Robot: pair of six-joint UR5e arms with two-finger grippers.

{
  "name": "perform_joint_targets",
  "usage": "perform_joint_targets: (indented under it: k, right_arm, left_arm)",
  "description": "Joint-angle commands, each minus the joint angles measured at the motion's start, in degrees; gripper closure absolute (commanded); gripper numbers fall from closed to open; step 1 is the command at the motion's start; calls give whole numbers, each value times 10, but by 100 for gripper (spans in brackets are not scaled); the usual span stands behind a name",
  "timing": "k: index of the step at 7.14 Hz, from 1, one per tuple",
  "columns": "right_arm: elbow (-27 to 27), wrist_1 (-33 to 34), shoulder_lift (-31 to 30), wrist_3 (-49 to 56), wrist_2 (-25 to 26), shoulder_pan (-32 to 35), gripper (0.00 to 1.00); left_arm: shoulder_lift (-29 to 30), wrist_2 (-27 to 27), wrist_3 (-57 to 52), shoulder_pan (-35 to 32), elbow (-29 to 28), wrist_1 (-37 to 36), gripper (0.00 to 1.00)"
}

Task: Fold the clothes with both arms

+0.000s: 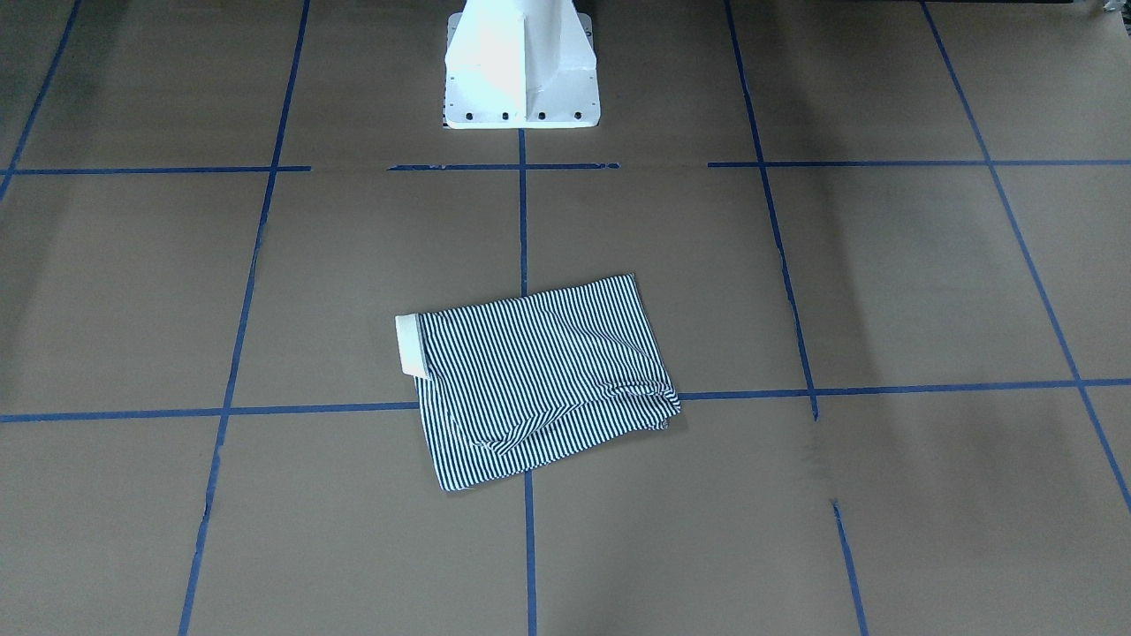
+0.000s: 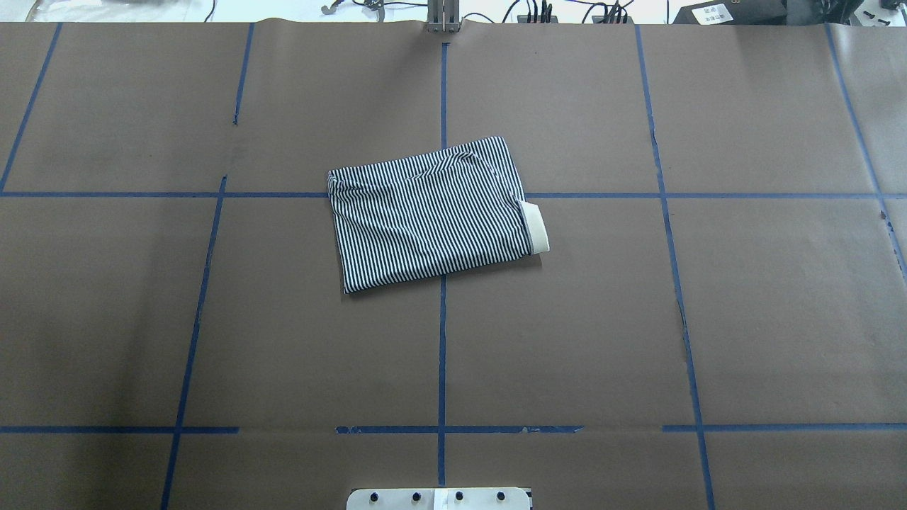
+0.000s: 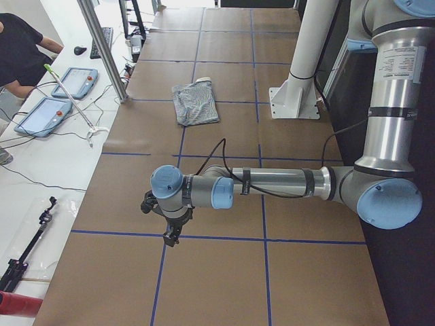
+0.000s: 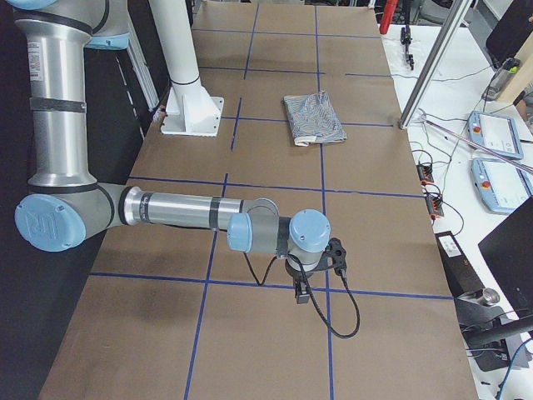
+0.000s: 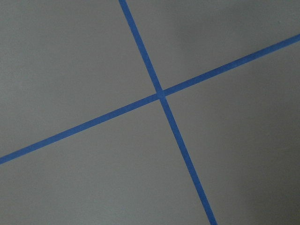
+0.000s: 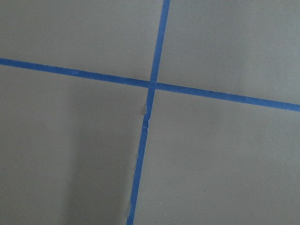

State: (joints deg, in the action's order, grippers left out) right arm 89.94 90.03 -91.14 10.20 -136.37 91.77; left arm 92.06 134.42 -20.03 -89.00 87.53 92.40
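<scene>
In the front-facing view, the polo shirt (image 1: 539, 380) is seen folded into a compact rectangle, laid flat on the brown-covered table (image 1: 884, 265). It is spread over a crossing of the blue tape lines (image 1: 884, 389), and its cream collar (image 1: 408, 344) sticks out at the view's left edge. The white pedestal base (image 1: 521, 71) is set well apart from it, at the top.

In the overhead view, the same folded shirt (image 2: 429, 219) is found near the table's middle, slightly tilted against the tape grid, with the collar (image 2: 536, 227) at its right edge.

In the exterior left view, the left arm (image 3: 272, 183) is stretched low over the table. The left end effector (image 3: 170, 234) is pointed downward just beside a tape line, well apart from the shirt (image 3: 195, 104). Whether it is open or closed cannot be told. A person (image 3: 17, 47) and two teach pendants (image 3: 42, 115) are seen beside the table.

In the exterior right view, the right arm (image 4: 175, 210) is likewise extended low. The right end effector (image 4: 304, 293) is hung over a tape line, far from the shirt (image 4: 314, 117). Its state cannot be told either.

In the left wrist view, bare table surface and a tape crossing (image 5: 161, 94) are shown.

In the right wrist view, another tape crossing (image 6: 152, 85) is shown.
</scene>
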Motion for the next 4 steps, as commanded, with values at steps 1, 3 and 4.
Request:
perform_joint_targets:
  k: [1,3,4]
  right_arm:
    - [9,0,1,-30,1,0,0]
    - [9,-1,1,-29,2,0,0]
    - [6,-1,1,-29,3,-1,0]
  left_arm:
    - [1,0,1,-12,0,1,0]
    - [5,0,1,-12,-1,1,0]
    - [5,0,3,-13,-1,1,0]
